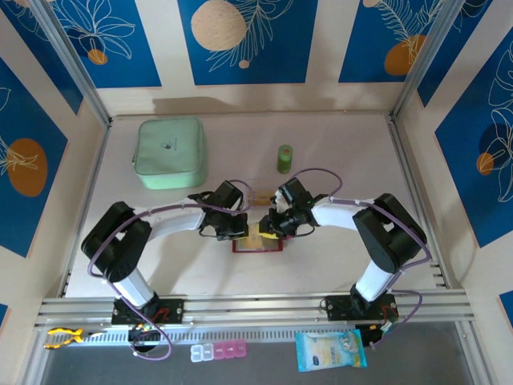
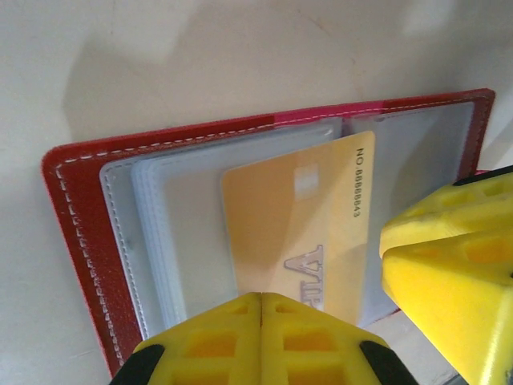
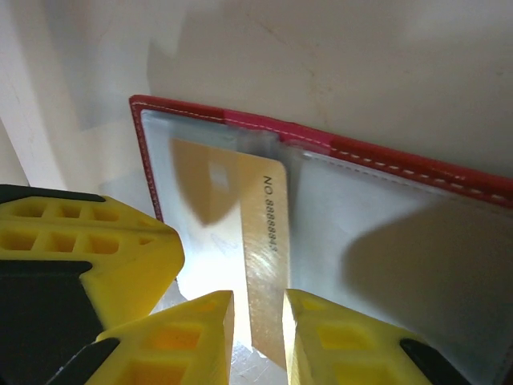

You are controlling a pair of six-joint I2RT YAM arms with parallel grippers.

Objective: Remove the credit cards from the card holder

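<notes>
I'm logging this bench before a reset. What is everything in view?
card holder: 1, red with clear pockets, open flat at table centre
credit card: 1 seen, orange-gold, part way out of a clear pocket
pouch: 1, mint green, far left of table
small cylinder: 1, green, upright, far centre
clip-like object: 1, yellow, near rail, left
pill box: 1, pink and white, near edge, centre
packet: 1, blue, near edge, right
table: 1, off-white
left gripper: 1, yellow fingers, shut, over the holder
right gripper: 1, yellow fingers, slightly apart astride the card's free end
arms: 2, black and white, near edge
</notes>
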